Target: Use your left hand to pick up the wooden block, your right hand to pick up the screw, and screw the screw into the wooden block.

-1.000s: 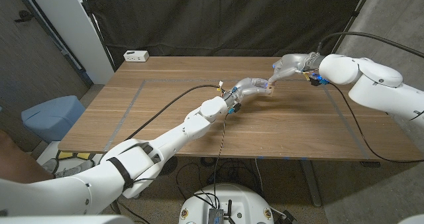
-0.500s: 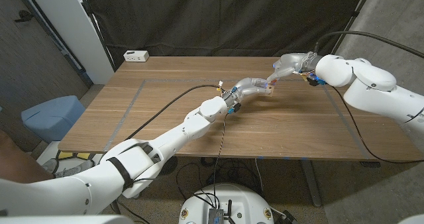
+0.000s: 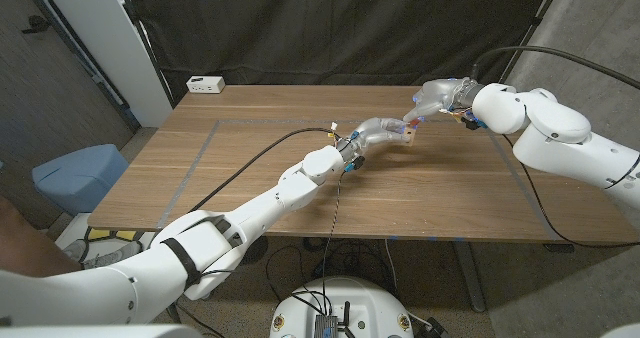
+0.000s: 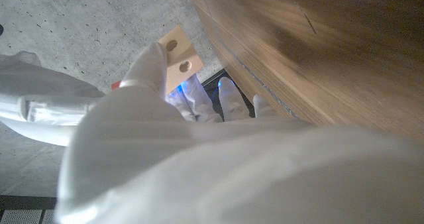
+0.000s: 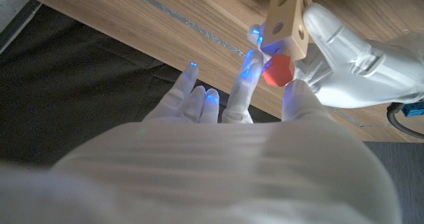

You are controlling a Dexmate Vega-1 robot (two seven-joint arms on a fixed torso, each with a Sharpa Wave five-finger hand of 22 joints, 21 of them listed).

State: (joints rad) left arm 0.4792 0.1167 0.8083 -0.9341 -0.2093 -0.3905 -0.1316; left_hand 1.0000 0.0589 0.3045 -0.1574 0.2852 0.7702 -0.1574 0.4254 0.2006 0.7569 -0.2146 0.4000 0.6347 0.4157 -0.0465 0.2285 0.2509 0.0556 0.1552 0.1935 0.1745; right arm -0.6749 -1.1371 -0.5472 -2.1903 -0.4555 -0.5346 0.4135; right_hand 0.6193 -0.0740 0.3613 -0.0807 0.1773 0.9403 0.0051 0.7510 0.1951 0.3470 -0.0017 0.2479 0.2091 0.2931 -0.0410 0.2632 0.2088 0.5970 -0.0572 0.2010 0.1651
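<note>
The block (image 5: 286, 20) is held above the far middle of the desk (image 3: 250, 168), gripped by the left robot hand (image 3: 385, 130); in the left wrist view its pale face with two holes stands out past the fingers (image 4: 149, 61). The right robot hand (image 3: 437, 98) meets it there, pinching the screw (image 5: 278, 69), whose red head sits against the block's upper end between thumb and fingertip.

The block looks light, stiff and smooth-faced, so it is best held by its flat sides, well clear of the holes. The screw looks small and light, with a rounded plastic-looking head; I judge it could slip as it turns, and it wants a firm pinch on the head.

The screw's shaft is hidden, so how far it has entered cannot be told. In the head view both pieces are small but can be made out between the hands.
</note>
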